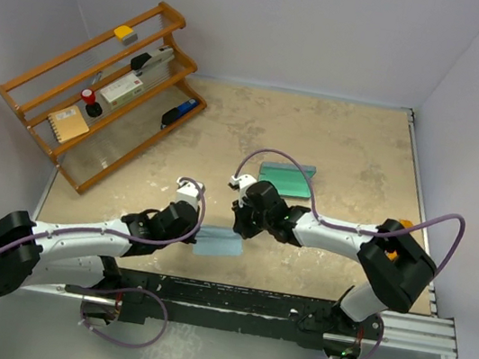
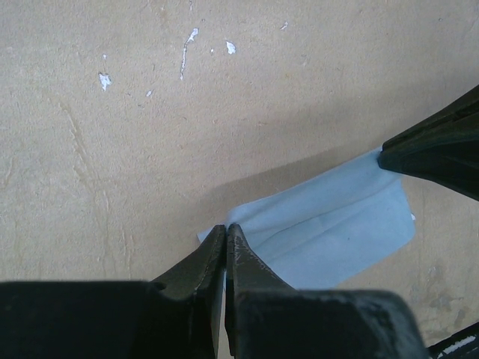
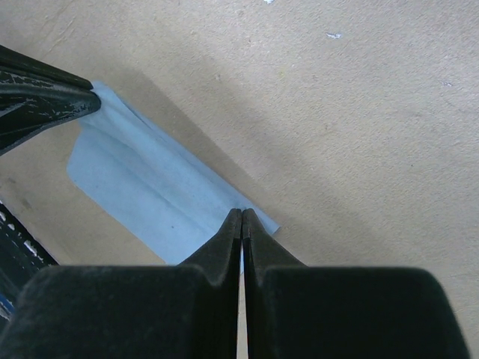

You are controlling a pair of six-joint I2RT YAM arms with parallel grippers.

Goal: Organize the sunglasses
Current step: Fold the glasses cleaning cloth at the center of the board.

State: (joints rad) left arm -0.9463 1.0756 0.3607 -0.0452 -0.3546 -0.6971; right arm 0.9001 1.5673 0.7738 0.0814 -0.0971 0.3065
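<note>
- Sunglasses cannot be made out in any view. The piece in hand is a pale blue, soft rectangular cloth (image 1: 217, 246), hanging just above the tan table (image 1: 353, 152) near its front edge, between the two arms.
- The left gripper (image 2: 226, 230) is clamped fully closed on one corner of the cloth. The right gripper (image 3: 242, 215) is pinched tight on the opposite end, so the fabric spans between them.
- Both holds sit at the very edge of the fabric. If the arms draw apart, the thin cloth would likely slip out of one pair of jaws and fall in a heap.
- If the arms close in instead, the cloth would sag and crease unevenly. The fingertips are also near enough to knock together.
- A teal-green ribbed rectangular case (image 1: 285, 179) lies flat just behind the right gripper, apart from the cloth. The right arm's purple cable (image 1: 284, 156) loops over it and could drag or nudge it during a reach.
- A slatted wooden rack (image 1: 82, 50) stands at the far left, well apart. It carries a yellow block (image 1: 122, 32), a white box (image 1: 122, 88) and an orange notebook (image 1: 68, 123), and it blocks nothing.
</note>
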